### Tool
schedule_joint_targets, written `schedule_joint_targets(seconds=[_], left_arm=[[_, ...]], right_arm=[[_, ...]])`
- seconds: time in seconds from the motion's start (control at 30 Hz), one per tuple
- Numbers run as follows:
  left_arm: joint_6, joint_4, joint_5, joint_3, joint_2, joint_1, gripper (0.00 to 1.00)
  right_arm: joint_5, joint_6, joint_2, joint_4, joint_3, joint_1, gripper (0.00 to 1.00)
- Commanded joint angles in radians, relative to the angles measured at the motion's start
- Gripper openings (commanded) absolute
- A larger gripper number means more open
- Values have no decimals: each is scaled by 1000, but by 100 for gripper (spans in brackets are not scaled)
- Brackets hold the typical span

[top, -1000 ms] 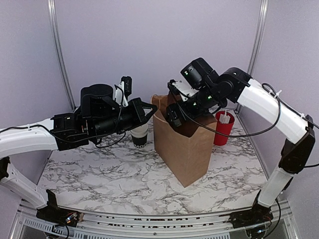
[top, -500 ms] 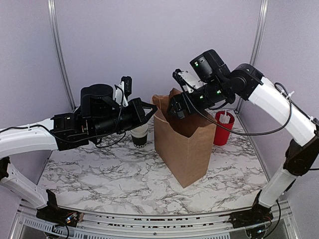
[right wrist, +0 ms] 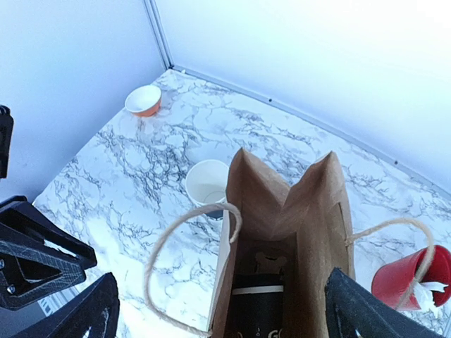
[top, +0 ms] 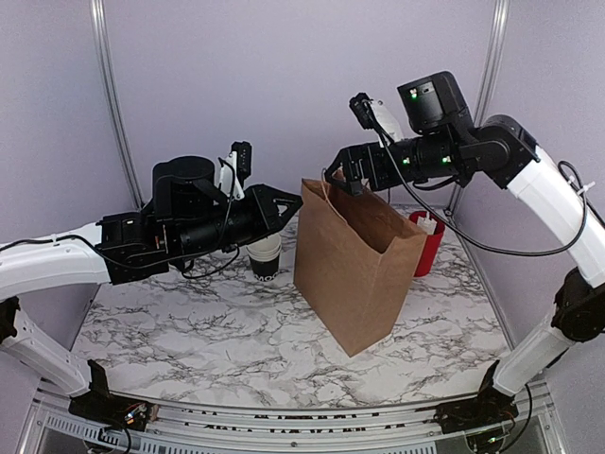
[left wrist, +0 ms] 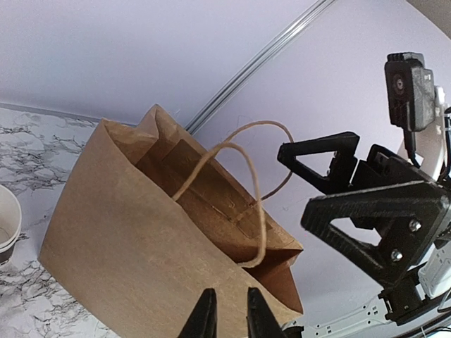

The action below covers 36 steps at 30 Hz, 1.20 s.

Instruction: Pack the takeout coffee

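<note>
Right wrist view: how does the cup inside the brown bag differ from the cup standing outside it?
The takeout coffee sits within the paper bag; the open cup stands on the marble table. The open cup shows a white, lidless inside; the takeout coffee shows only black with white marks. Both are small cups.

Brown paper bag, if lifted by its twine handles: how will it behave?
Likely flexes, not rigid: the brown paper bag has thin creased walls and limp twine handles. Probably bottom-heavy with the takeout coffee inside, so less apt to tip.
</note>
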Motion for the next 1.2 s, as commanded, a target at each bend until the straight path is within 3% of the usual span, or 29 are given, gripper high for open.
schedule_joint_targets(seconds=[0.0, 0.3, 0.5, 0.77, 0.97, 1.17], left_arm=[[19, 9, 4, 28, 8, -2, 19], [40, 9, -25, 1, -29, -2, 26], [72, 16, -70, -51, -93, -2, 36], [123, -51, -167, -98, -202, 9, 56], [141, -118, -209, -128, -276, 43, 70], [131, -174, -222, -167, -339, 93, 99]], right_arm=[[64, 0, -60, 84, 9, 8, 99], [152, 7, -125, 122, -10, -43, 100], [179, 23, -168, 145, -37, -165, 100], [255, 53, -258, 181, -181, -300, 100], [214, 81, -338, 239, -352, -432, 100], [141, 106, -400, 306, -518, -547, 100]])
